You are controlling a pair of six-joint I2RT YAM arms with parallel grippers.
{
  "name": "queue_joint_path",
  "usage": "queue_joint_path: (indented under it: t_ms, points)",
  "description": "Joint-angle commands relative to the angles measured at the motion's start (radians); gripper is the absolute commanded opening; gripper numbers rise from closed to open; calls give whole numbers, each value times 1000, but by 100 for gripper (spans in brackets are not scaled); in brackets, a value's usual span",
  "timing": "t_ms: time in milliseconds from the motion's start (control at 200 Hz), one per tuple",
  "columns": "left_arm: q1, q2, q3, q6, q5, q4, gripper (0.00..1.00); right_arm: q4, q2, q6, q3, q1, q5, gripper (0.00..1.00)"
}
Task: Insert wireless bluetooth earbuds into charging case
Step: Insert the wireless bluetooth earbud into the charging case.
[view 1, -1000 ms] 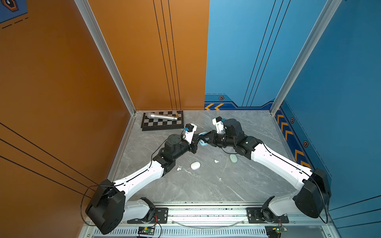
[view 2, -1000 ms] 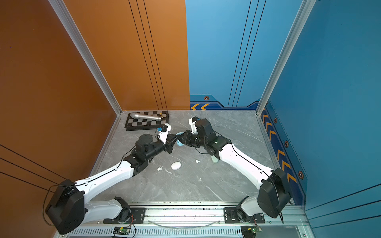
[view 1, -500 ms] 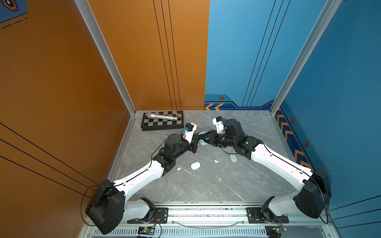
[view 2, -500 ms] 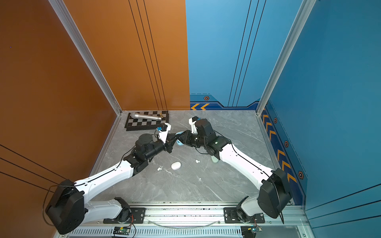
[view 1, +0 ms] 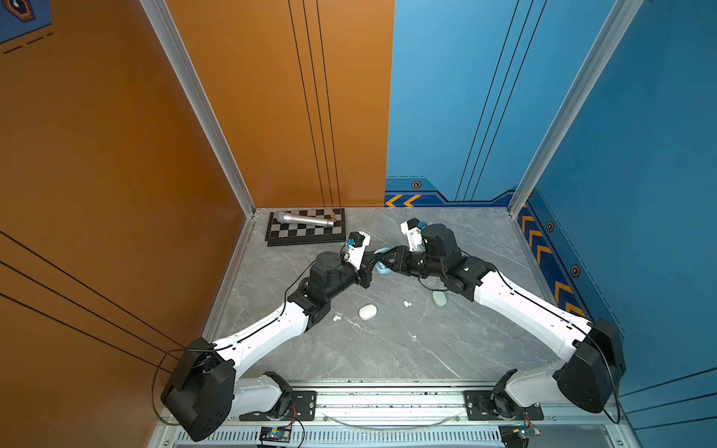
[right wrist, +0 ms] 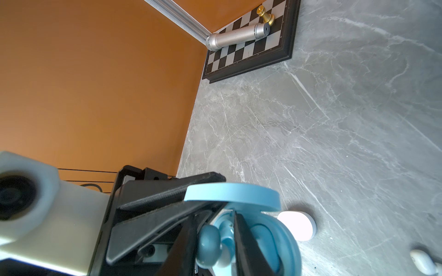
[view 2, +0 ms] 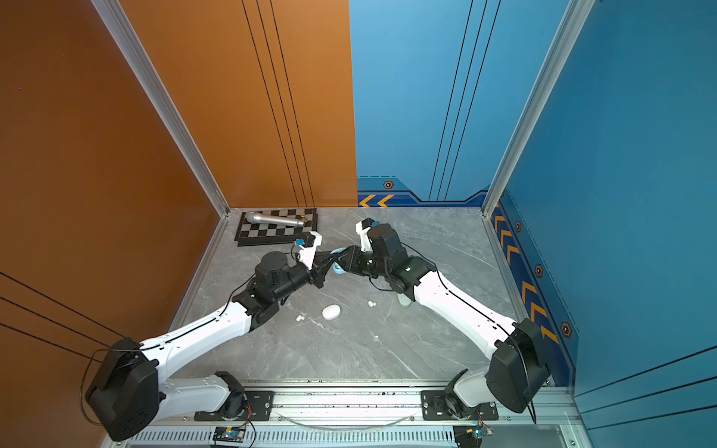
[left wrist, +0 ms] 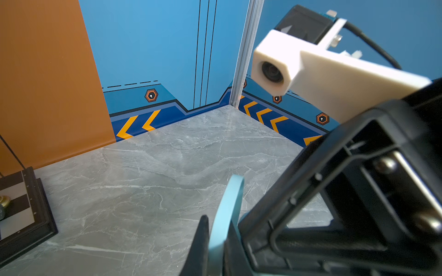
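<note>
Speck: a small white speck (view 1: 414, 337) was seen nearest the rail on the grey marbled table (view 1: 349, 360)
White case: the white charging case (view 1: 368, 312) was left shut and flat, with pale earbuds (view 1: 336, 318) just beside it and a second pale pair (view 1: 406, 303) near
Mint case: the mint charging case (view 1: 439, 298) was half hidden under the right arm
Left gripper: the left gripper (left wrist: 216, 229) was found clamped on the raised lid (right wrist: 232, 194) of the blue charging case (right wrist: 284, 241)
Right gripper: the right gripper (right wrist: 214, 222) was seen with jaws apart over the open case; the blue earbud (right wrist: 208, 241) lay against one finger, with a gap showing at the other
Change: against a second earlier, neither arm had been shifted noticeably; only the right jaws had been widened
Meaning: the blue earbud was judged to be in the course of release into its socket; whether it was seated could not be told
Far corner: the chessboard (view 1: 306, 232), the silver microphone (view 1: 306, 220) and a gold chess piece (right wrist: 264, 14) were left untouched
</note>
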Motion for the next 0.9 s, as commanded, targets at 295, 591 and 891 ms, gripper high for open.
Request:
queue_joint_path:
  t_ms: [295,591,891]
  points:
    - [-7,-6,40,-13,17,43,0,-92,-30,-65,45,-22,43,32]
    - [-7,-1,39,-8,21,43,0,-110,-28,-100,75,-26,42,33]
    - [-6,6,32,2,-9,42,0,-131,-51,-157,132,-13,43,33]
